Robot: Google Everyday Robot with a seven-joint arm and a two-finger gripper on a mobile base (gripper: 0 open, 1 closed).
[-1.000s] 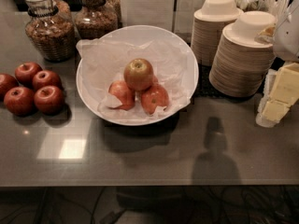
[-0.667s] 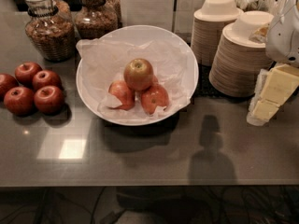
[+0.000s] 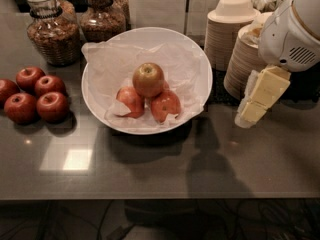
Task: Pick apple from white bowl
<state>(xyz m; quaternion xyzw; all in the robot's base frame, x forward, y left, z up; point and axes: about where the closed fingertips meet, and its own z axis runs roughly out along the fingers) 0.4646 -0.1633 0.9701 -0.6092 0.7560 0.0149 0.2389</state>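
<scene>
The white bowl (image 3: 200,64), lined with crinkled white paper, stands in the middle of the dark counter. The golden yellow-green apple (image 3: 148,79) with a reddish blush sits on top of two redder apples (image 3: 165,105) inside it. My gripper (image 3: 260,98) hangs at the right, cream-coloured, below the arm's white housing (image 3: 295,31). It is to the right of the bowl and above the counter, apart from the apple, with nothing seen in it.
Several dark red apples (image 3: 35,94) lie on the counter at the left. Two glass jars (image 3: 52,31) of granola stand at the back left. Stacks of beige disposable bowls (image 3: 232,31) stand at the back right, just behind the gripper. The counter's front edge (image 3: 160,198) runs below.
The arm and gripper have come in from the right edge, moving left and down toward the bowl. The apples and the bowl have not moved.
</scene>
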